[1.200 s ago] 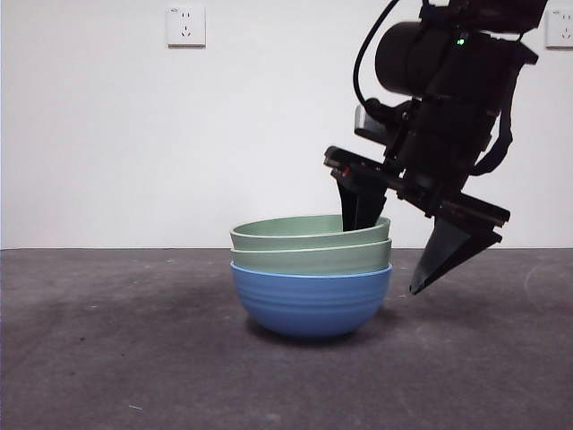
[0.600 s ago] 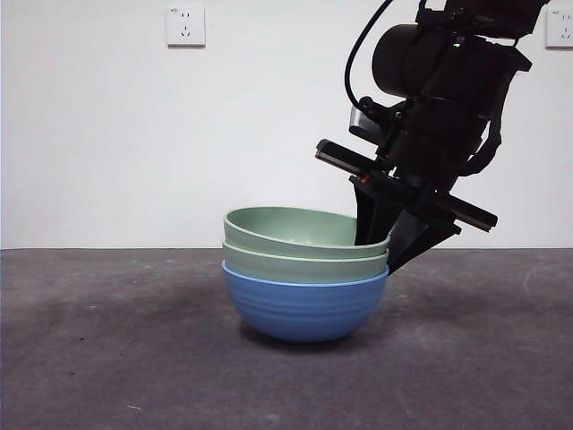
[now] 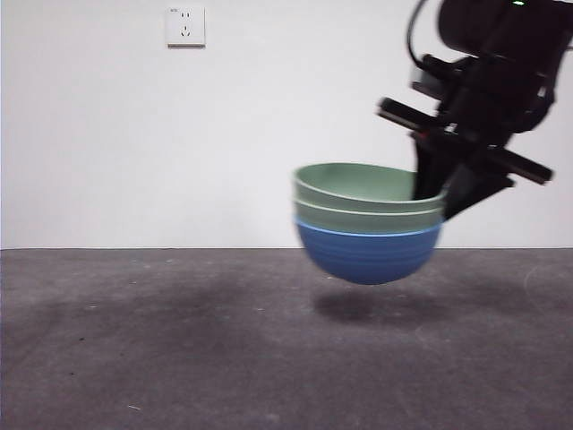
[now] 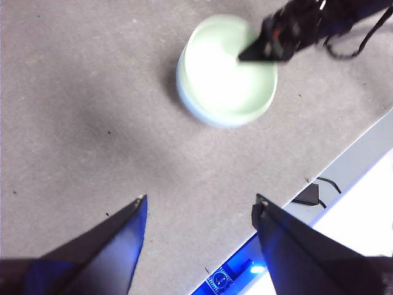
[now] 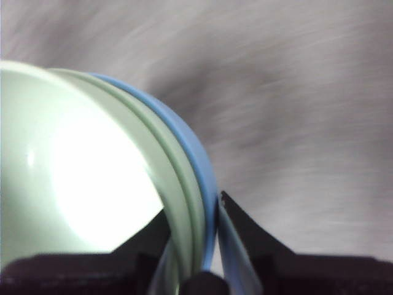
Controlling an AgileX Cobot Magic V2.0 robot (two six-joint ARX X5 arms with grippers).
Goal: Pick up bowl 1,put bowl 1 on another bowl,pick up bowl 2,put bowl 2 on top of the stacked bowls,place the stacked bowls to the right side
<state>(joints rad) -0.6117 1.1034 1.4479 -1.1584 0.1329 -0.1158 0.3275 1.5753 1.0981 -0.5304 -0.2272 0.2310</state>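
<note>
A: Front view? Where's the stack?
B: The stacked bowls (image 3: 369,224) hang in the air above the grey table (image 3: 179,340), tilted, shadow beneath. Blue bowl (image 3: 369,255) lowest, two pale green bowls nested in it. The right gripper (image 3: 439,202) grips the rim on the stack's right side. Wall socket (image 3: 185,26) upper left.
A: Left wrist view?
B: The left gripper (image 4: 199,212) has its fingers apart, nothing between them, well apart from the stack (image 4: 224,70), which shows from above with the other arm at its rim.
A: Right wrist view?
B: Blurred. Right gripper (image 5: 212,230) fingers clamped on the stacked rims (image 5: 196,184), one finger inside, one outside.
</note>
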